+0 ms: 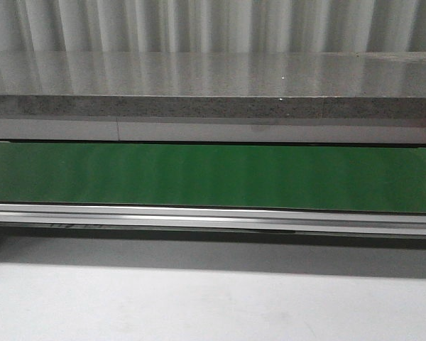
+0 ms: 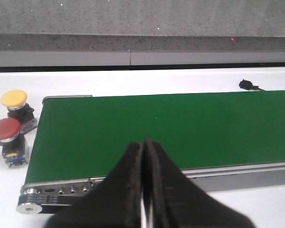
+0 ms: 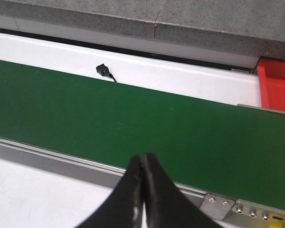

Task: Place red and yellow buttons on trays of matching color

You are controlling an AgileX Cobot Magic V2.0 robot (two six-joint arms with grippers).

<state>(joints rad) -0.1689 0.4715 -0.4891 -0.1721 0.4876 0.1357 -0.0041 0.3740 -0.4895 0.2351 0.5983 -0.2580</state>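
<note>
- The green belt (image 1: 213, 177) runs across the table, and I see nothing on it in any view.
- The left gripper (image 2: 143, 190) hangs over the near edge of the belt, its fingers pressed together with nothing between them.
- The right gripper (image 3: 142, 190) is also clenched and empty, above the other end of the belt.
- The yellow button (image 2: 14, 99) and the red button (image 2: 5, 129) stand on the white table just beside the belt's end, close to each other, the red one nearer to the arm.
- A red tray (image 3: 278, 85) shows only partly past the far end of the belt; the yellow tray I cannot see.
- Risk, in my opinion: the buttons stand so close that open fingers going for one may push or tip the other.
- Also the caps are round and smooth, so a grip there may slip.
</note>
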